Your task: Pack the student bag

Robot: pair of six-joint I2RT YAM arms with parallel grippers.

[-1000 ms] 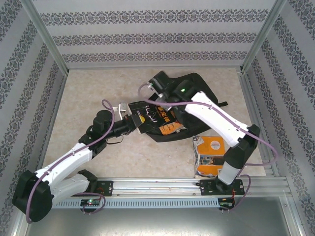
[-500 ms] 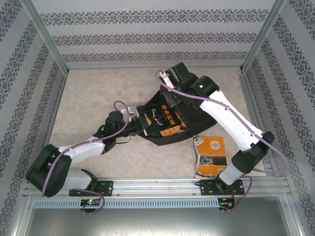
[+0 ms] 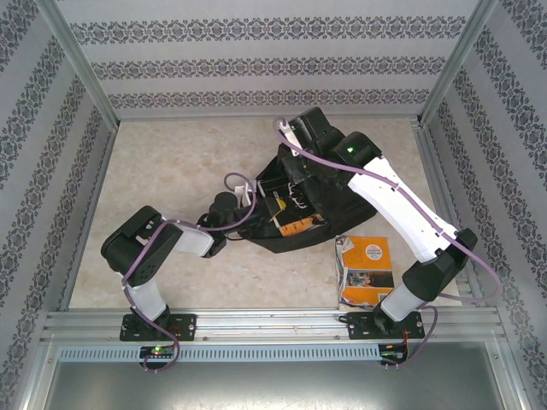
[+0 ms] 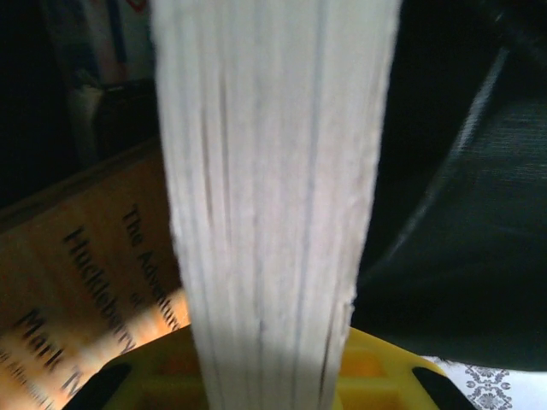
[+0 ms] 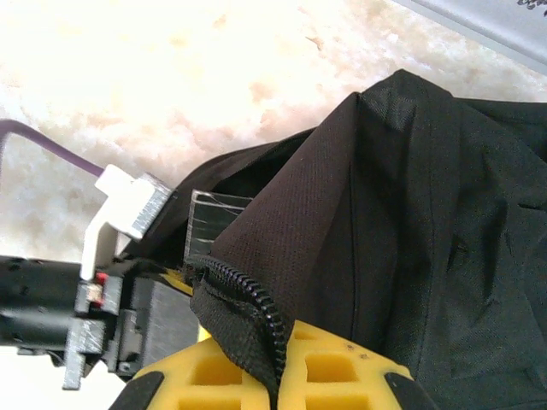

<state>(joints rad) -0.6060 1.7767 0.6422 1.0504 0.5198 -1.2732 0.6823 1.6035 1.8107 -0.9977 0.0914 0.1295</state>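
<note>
The student bag (image 3: 342,201) lies black and slumped in the middle of the table, its mouth facing left. My right gripper (image 3: 296,169) is shut on the bag's zipper edge (image 5: 248,316) and holds the flap up, yellow jaws (image 5: 286,363) pinched on the fabric. My left gripper (image 3: 256,203) is shut on a black-covered book (image 3: 275,195) that sits partly inside the mouth. The left wrist view has its white page edge (image 4: 273,188) running up from the yellow jaws (image 4: 269,380). An orange book (image 4: 85,282) lies inside the bag (image 4: 461,239), beside the held one.
An orange-covered stack of books (image 3: 365,269) lies on the table at the front right, beside the right arm's base. A metal rail (image 3: 273,323) runs along the near edge. Patterned walls close in the left, back and right sides.
The left arm has folded in and pushed the black book rightward, deeper into the bag's mouth. The right gripper lifted the zipper edge back and right, then held still.
</note>
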